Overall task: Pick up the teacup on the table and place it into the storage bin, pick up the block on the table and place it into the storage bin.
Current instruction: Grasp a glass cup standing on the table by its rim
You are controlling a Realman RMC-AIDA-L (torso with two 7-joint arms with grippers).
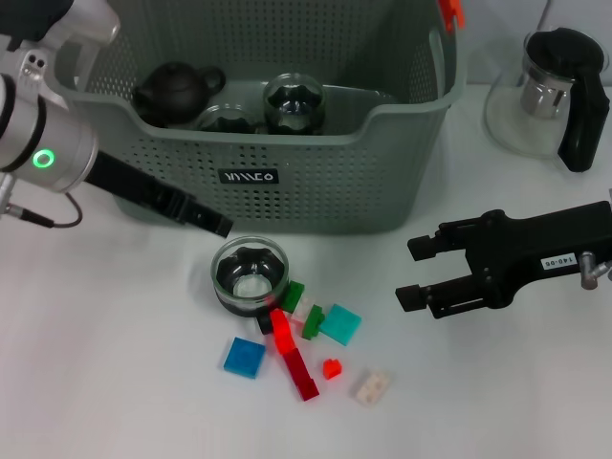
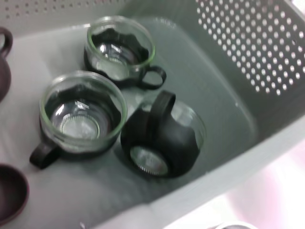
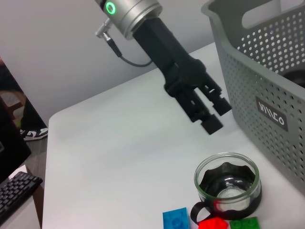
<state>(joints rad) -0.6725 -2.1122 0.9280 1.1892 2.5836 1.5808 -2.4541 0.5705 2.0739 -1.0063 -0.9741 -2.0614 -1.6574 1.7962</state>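
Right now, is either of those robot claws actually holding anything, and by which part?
No. The left gripper hangs empty above the teacup, and the right gripper is open with nothing between its fingers.

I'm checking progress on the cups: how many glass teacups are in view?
4. Three lie in the storage bin: two upright, one tipped over. One teacup stands on the table by the blocks. Others may be hidden.
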